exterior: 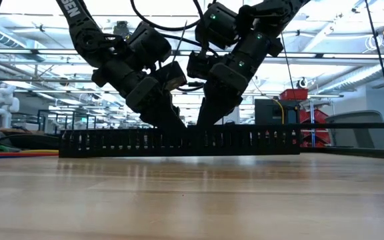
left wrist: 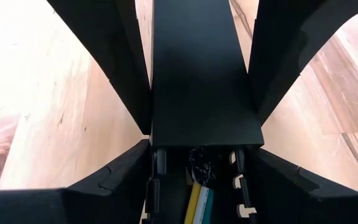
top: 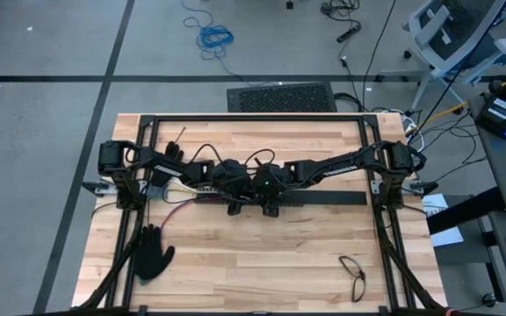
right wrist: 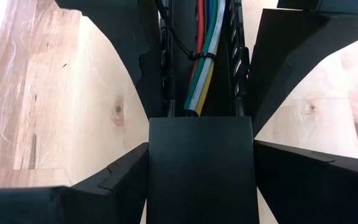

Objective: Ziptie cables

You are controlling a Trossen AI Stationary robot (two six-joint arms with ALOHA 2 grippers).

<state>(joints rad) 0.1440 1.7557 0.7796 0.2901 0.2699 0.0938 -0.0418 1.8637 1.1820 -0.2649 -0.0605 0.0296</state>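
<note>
A long black slotted bar (top: 332,198) lies across the table's middle, an open channel with a flat black lid (right wrist: 201,168) on part of it. The cables (right wrist: 202,74), red, blue, white and yellow-green, run inside the channel. A thin dark ziptie (right wrist: 205,56) circles them. Their loose ends (top: 178,195) spill out at the bar's left end. My left gripper (left wrist: 201,149) straddles the uncovered channel just short of the lid's end. My right gripper (right wrist: 201,146) straddles the lidded stretch beside it. Both show over the bar (exterior: 179,141) in the low view. My left gripper has the slotted bar's two side walls (left wrist: 155,183) between its fingers, which lie across the bar. They slant down from the table's left. The bar rests on the table. My right gripper has the lid's two long edges (right wrist: 151,155) between its fingers, near the lid's end. The fingers lie across it and slant down from the table's right. Lid and bar rest on the table.
A black glove (top: 154,253) lies at the near left, another (top: 172,156) at the far left by my left arm. A thin dark loop (top: 354,272) lies at the near right. A black frame (top: 253,117) borders the table.
</note>
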